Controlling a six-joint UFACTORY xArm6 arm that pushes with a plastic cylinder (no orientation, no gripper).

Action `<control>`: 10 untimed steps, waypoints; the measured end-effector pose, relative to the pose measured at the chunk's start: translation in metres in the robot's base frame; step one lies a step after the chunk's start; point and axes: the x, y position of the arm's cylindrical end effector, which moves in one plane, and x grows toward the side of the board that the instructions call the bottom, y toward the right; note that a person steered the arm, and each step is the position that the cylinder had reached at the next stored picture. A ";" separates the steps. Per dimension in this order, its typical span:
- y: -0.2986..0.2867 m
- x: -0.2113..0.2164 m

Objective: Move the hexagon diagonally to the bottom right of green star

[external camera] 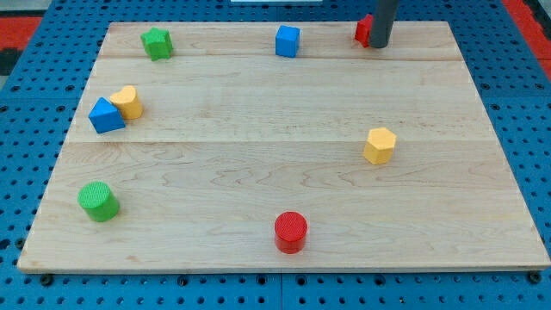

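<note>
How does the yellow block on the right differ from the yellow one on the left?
The yellow hexagon has flat sides and corners; the yellow block at the left looks rounded, perhaps heart-shaped. The hexagon stands alone toward the view's right; the other touches a blue block near the left edge. Both share the same yellow and rest on the wooden board.
</note>
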 end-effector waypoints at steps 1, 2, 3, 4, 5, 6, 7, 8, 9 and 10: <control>-0.004 0.012; -0.011 0.078; -0.025 0.145; -0.135 0.150; -0.049 0.227; -0.002 0.223; 0.005 0.212; 0.001 0.192; -0.006 0.172; 0.029 0.163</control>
